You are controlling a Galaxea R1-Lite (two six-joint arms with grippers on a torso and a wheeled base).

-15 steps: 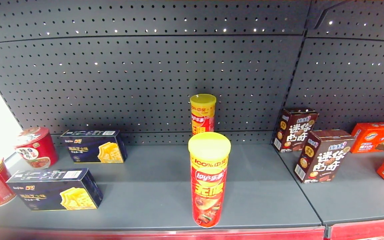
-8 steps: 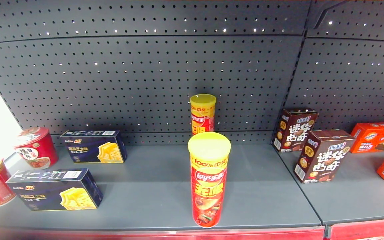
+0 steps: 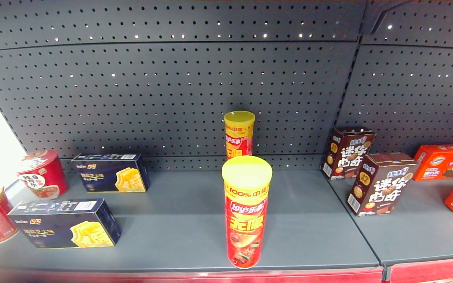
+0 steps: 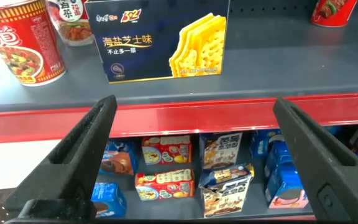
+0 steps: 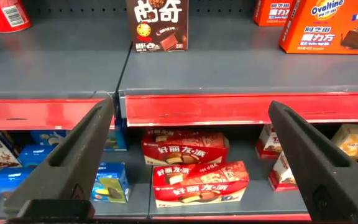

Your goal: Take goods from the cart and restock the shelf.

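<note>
Hanging just off the shelf (image 3: 313, 236) front, L gripper (image 4: 193, 104) and R gripper (image 5: 191, 106) both gape wide w/ nothing between the fingers. Front can (image 3: 246, 212) stands upright near the shelf edge, rear can (image 3: 239, 133) behind it by the pegboard (image 3: 171, 98). Can looks light, stiff, slick-sided, tall so tippy: prob. best pinched mid-body, not at the lid. Wrist views add packs (image 4: 166, 177) on the level below; head view gives the cans' front-to-back spacing.

Shelf (image 3: 179, 224) holds two chip cans (image 3: 246, 220), two navy boxes (image 3: 69, 224), two noodle cups (image 3: 41, 173), two brown boxes (image 3: 380, 184), two orange boxes (image 3: 442, 161).
</note>
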